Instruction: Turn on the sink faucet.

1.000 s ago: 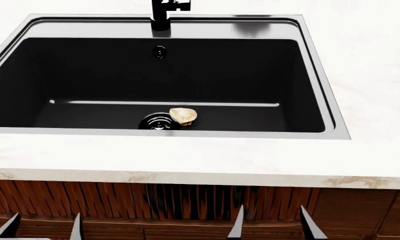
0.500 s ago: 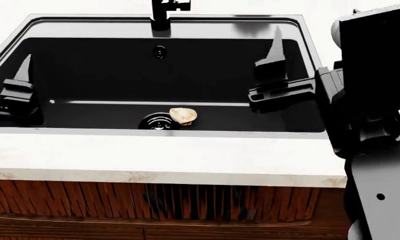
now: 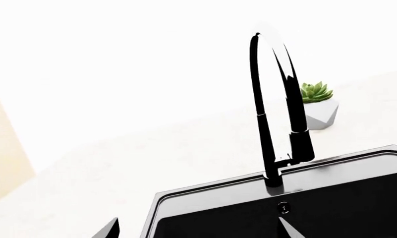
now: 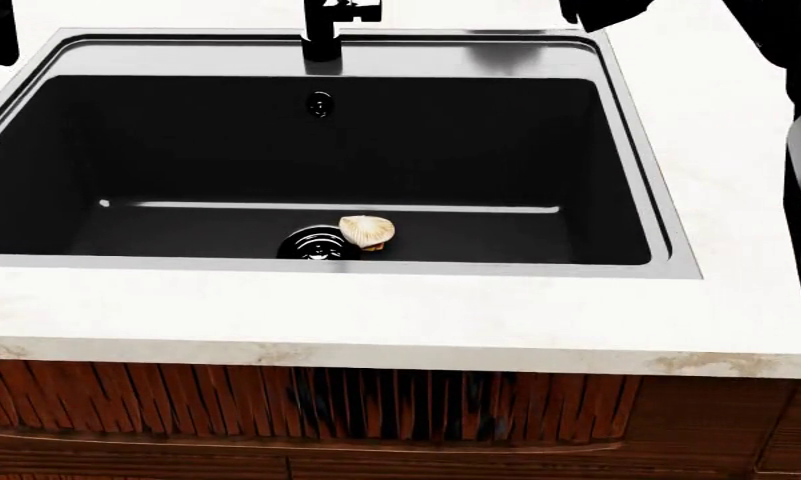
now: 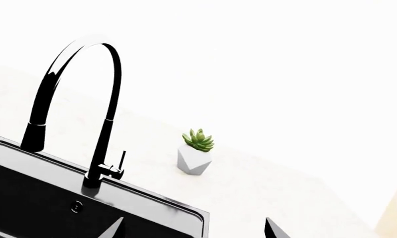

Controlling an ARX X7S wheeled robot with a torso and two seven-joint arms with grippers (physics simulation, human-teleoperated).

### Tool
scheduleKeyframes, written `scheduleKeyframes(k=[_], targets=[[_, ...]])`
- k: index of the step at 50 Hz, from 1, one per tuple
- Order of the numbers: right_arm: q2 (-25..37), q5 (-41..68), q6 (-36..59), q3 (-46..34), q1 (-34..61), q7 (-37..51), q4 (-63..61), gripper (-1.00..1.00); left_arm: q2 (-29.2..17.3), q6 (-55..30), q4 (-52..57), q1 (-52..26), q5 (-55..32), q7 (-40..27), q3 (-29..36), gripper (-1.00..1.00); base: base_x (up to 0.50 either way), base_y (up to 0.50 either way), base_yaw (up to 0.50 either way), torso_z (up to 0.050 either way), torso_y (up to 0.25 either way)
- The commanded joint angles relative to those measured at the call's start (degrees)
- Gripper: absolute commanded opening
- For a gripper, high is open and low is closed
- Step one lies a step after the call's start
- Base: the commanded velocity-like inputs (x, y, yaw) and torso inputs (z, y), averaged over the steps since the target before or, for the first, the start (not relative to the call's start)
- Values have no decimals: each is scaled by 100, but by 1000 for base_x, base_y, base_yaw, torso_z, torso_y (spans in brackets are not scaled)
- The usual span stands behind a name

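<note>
Both arms have risen since half a second ago: the grippers that hung over the sink then are now out of the head view, with only dark arm parts left at its top corners and along its right edge.

From the head view, the sink (image 4: 636,160) fills the middle of a pale marbled counter (image 4: 373,320), its black basin holding a chrome drain (image 4: 316,244) near the front wall. A small tan shell-like thing (image 4: 368,231) lies just beside the drain, touching its right rim. An overflow hole (image 4: 320,102) sits high on the back wall, and directly behind it stands the base of the faucet (image 4: 323,40) on the back rim — its upper part is cut off by the frame.

Each wrist view shows the whole faucet (image 3: 271,114): a tall black arch with the thick spray head hanging down over the basin, and a thin rod lever (image 5: 121,159) standing upright at the side of the base. Behind it on the counter is a small green plant in a white faceted pot (image 5: 196,157).

Of the left gripper (image 3: 198,232) only two fingertips (image 3: 107,231) show, set wide apart with nothing between them. The right gripper (image 5: 193,231) likewise shows two spread tips — open, and clear of the faucet.
</note>
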Motion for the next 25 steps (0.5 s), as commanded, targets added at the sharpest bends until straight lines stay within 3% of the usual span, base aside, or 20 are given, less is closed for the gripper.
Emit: scheduleKeyframes(k=[1,25], targets=[[31,-16,-8,-143,412,-215,410,100,-32,346,-742,-459,94,239,173,100,4,0,0,0,0],[230,-20,-34,-121,66,-168,262,100,25,542,-931,-386,132,199,287,100,302,30,0,0,0]])
